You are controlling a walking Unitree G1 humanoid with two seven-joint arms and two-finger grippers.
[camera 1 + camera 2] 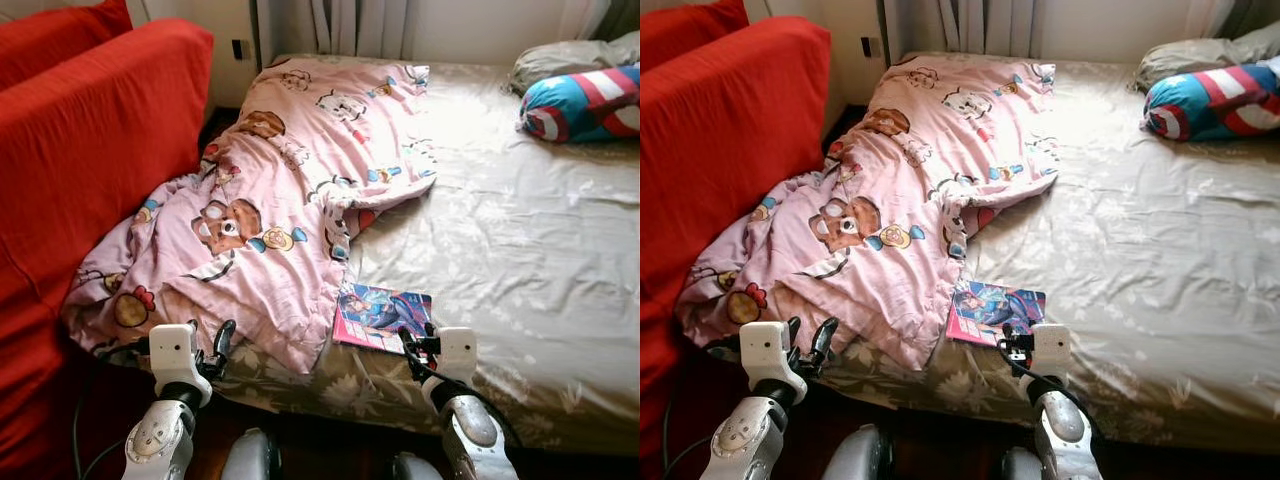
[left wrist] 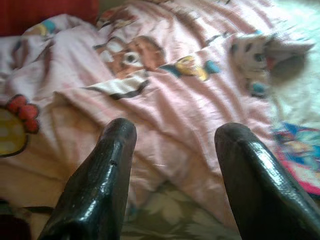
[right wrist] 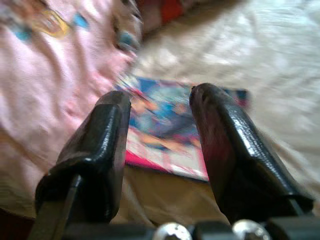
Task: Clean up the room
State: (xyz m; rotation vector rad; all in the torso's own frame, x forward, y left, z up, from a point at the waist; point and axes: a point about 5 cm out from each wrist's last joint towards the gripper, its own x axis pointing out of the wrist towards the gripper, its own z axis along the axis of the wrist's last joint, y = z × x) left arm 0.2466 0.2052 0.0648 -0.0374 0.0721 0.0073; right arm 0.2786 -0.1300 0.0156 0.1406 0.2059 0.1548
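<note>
While both arms wait at the bed's near edge, mess sits on top.
L to R: red sofa (image 1: pixel 90 150); left gripper (image 1: pixel 222 340), fingers apart, by rumpled pink cartoon blanket (image 1: pixel 270 220); flat glossy comic book (image 1: pixel 380 315) just beside blanket hem, right gripper (image 1: pixel 415 345) fingers apart near it; smooth floral sheet (image 1: pixel 520 260); round striped cushion (image 1: pixel 585 105) far corner.
</note>
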